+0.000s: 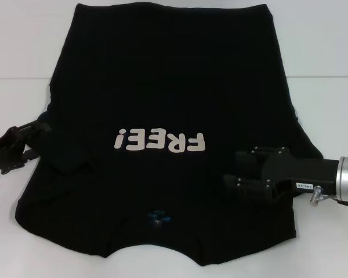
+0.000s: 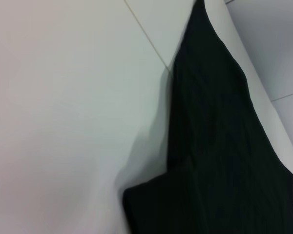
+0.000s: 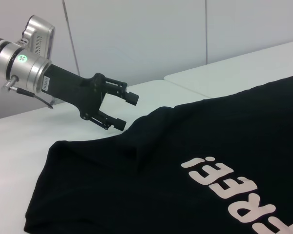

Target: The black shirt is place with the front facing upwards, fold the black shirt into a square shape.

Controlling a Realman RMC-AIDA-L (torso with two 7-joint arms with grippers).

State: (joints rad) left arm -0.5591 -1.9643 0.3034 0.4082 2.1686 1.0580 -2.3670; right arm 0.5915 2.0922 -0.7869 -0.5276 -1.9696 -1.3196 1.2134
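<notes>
**Both claws at the shirt's side edges**

My left gripper (image 1: 37, 128) sits at the tabletop's (image 1: 11, 52) left edge, jaws apart, touching the black shirt's (image 1: 162, 87) folded-in left side. The shirt lies face up, centred, long axis running near to far. My right gripper (image 1: 235, 168) hovers over its right sleeve, jaws apart. No containers.

Head cam looks down over the whole black shirt (image 1: 162, 116) on the white table (image 1: 23, 52). Left wrist cam sits close at the shirt's edge; right wrist cam looks low across it toward the left gripper (image 3: 122, 109).
</notes>
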